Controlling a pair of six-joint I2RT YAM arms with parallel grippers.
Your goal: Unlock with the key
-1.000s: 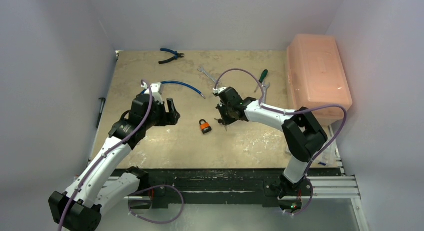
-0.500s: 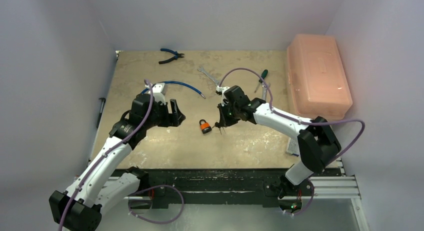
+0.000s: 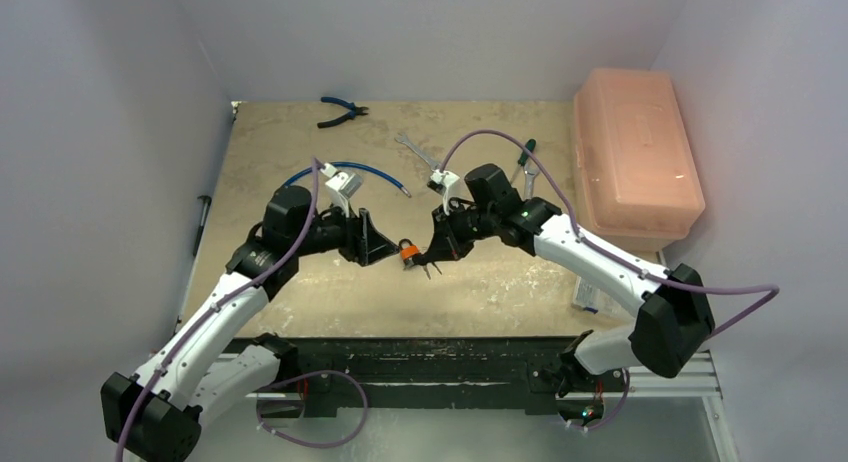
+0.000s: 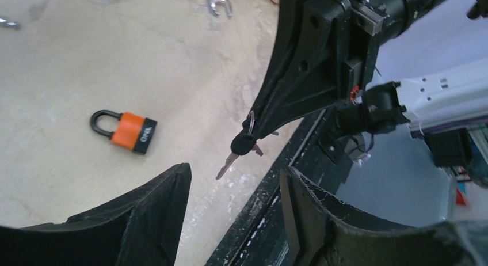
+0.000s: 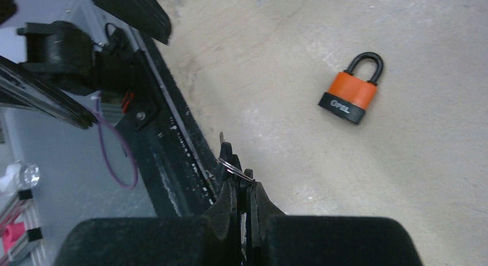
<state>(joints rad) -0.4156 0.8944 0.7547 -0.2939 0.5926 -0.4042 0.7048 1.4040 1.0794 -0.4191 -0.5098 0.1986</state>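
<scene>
An orange padlock with a black base and shackle (image 3: 408, 250) lies flat on the table, between the two grippers. My right gripper (image 3: 432, 258) is just right of it, shut on a black-headed key (image 4: 240, 146) on a ring, and the blade points down at the table. In the right wrist view the shut fingers (image 5: 239, 188) pinch the key (image 5: 226, 155), with the padlock (image 5: 350, 91) apart to the upper right. My left gripper (image 3: 377, 246) hovers just left of the padlock (image 4: 124, 132). Its jaws (image 4: 233, 182) stand open with nothing between them.
A pink plastic case (image 3: 636, 154) stands at the right edge. Blue pliers (image 3: 342, 110), a wrench (image 3: 414, 150), a green-handled screwdriver (image 3: 524, 152) and a blue cable (image 3: 352, 168) lie at the back. The black front rail (image 3: 440, 354) runs close below the padlock.
Both arms have reached inward toward the padlock. The right gripper carried the key up and left, beside it. The left gripper came right and its jaws narrowed a little.
</scene>
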